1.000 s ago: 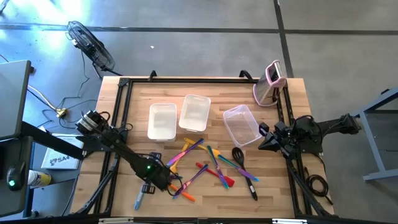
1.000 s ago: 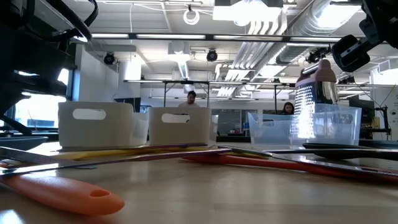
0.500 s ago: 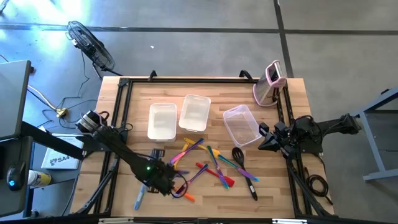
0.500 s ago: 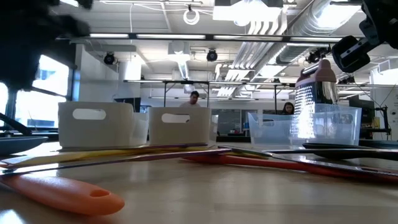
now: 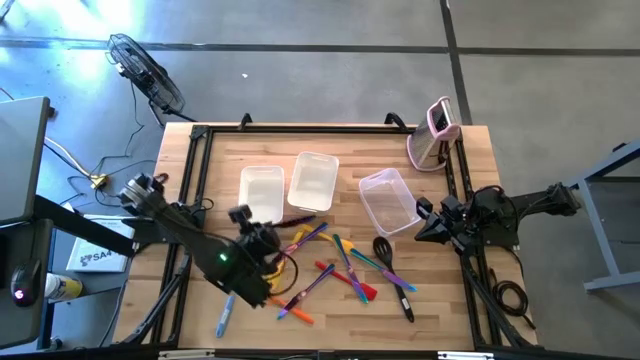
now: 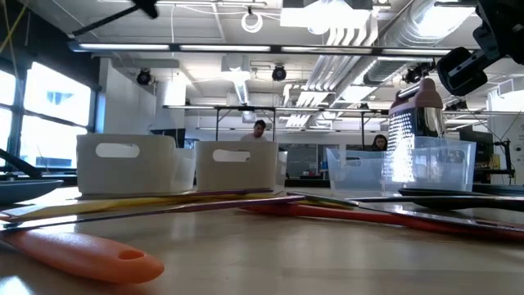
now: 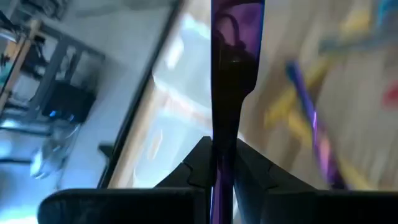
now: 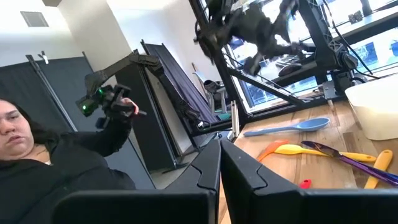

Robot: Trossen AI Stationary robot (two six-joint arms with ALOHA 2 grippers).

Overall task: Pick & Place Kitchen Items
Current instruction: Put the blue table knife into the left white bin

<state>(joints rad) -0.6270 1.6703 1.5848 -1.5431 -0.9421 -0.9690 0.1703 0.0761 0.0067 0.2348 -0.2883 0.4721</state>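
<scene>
The likeliest trouble from here, as I judge it, is the purple utensil [image 7: 235,74] slipping or swinging in the left gripper [image 7: 222,163]: the fingers are clamped on its slim handle with the long, broader part standing far out past the fingertips, so a quick swing toward the tubs could twist it in the grip or catch it on a tub wall. A second risk is a miss at release, since the white tub [image 5: 261,193] and the second white tub [image 5: 313,181] stand side by side toward the far edge of the wooden table [image 5: 470,190], and a long utensil tilted across a rim may tip out. In the high view the left arm reaches in from the table's left edge, its gripper raised over the left-hand part of the table, just short of the near end of the first white tub, with the purple piece pointing toward the utensil pile [image 5: 340,262] that lies spread toward the near edge. A light blue utensil [image 5: 226,314] lies apart near the near-left corner. The right gripper [image 8: 220,162] waits at the right edge beside the clear tub [image 5: 388,200], fingers pressed together and empty.
</scene>
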